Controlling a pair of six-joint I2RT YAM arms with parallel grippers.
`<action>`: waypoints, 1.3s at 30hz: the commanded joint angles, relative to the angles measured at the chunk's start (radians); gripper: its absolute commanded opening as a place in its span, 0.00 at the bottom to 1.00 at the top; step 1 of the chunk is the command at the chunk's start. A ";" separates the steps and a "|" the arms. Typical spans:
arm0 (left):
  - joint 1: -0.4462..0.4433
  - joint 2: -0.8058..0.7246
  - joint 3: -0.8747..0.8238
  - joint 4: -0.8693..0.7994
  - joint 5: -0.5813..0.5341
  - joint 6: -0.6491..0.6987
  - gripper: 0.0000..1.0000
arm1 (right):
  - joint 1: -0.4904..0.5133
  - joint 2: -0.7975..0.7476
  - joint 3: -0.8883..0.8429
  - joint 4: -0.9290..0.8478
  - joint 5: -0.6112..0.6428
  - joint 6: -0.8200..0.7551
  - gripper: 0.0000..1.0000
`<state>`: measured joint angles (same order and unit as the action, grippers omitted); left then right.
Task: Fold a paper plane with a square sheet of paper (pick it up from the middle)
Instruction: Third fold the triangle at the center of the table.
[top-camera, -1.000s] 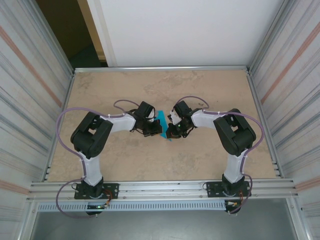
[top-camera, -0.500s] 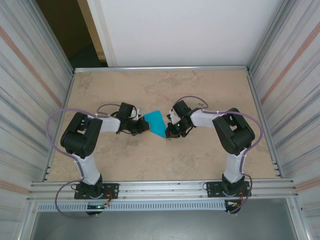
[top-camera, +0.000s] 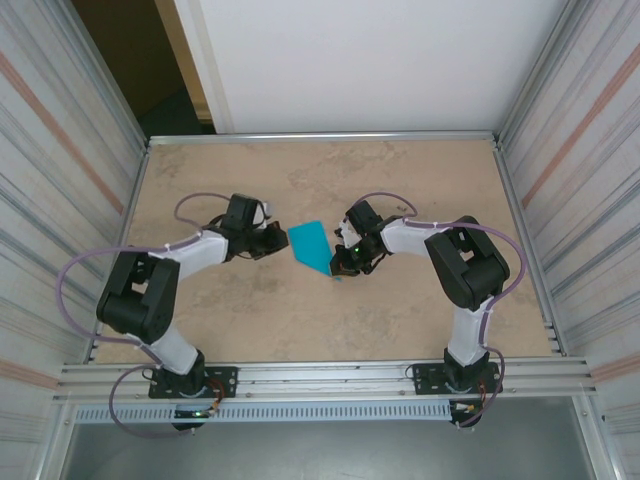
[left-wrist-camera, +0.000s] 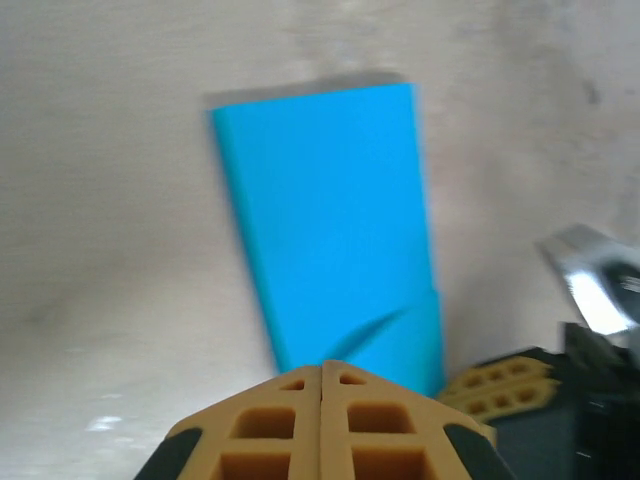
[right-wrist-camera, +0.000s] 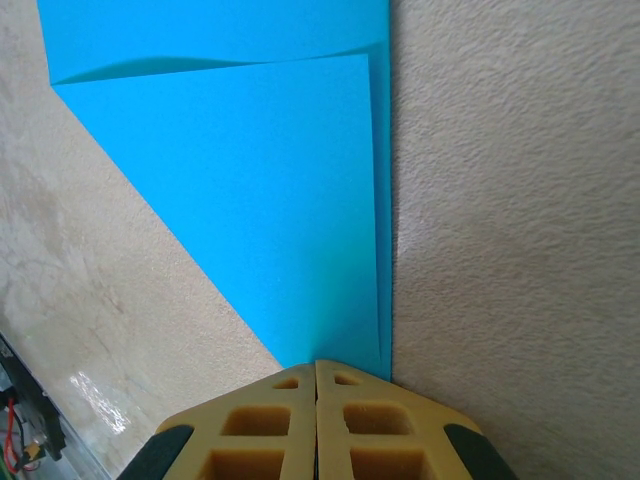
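Observation:
The teal-blue sheet of paper (top-camera: 312, 246) lies flat on the table, folded into a narrow shape that tapers to a point at its near right end. A loose flap with a curved edge shows on it in both wrist views (left-wrist-camera: 330, 220) (right-wrist-camera: 260, 170). My left gripper (top-camera: 280, 240) is shut with nothing in it and sits just left of the paper, its fingertips (left-wrist-camera: 322, 368) at the paper's edge. My right gripper (top-camera: 340, 268) is shut too, tips (right-wrist-camera: 317, 365) down on the paper's pointed end. Its yellow fingers (left-wrist-camera: 500, 378) show in the left wrist view.
The beige table (top-camera: 420, 180) is bounded by a metal rim and ribbed side walls (top-camera: 70, 180). An aluminium rail (top-camera: 320, 378) carries both arm bases at the near edge. Purple cables loop off each arm (top-camera: 80, 270).
My left arm has swung back to the left, off the paper, so more of the folded sheet shows. The right gripper has stayed on the pointed end.

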<state>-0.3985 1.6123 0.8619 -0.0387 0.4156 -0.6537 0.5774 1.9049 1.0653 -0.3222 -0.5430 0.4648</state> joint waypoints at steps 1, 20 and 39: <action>-0.070 0.009 -0.016 0.053 -0.012 -0.074 0.04 | 0.015 0.067 -0.036 -0.117 0.113 0.028 0.06; -0.154 0.254 0.090 -0.039 -0.050 -0.106 0.01 | -0.002 -0.001 -0.025 -0.076 0.028 0.013 0.09; -0.155 0.305 0.125 -0.169 -0.069 -0.078 0.00 | 0.026 0.086 0.124 -0.056 -0.029 -0.032 0.03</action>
<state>-0.5602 1.8690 0.9989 -0.0731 0.4057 -0.7528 0.6117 1.9644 1.1717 -0.3466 -0.5758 0.4480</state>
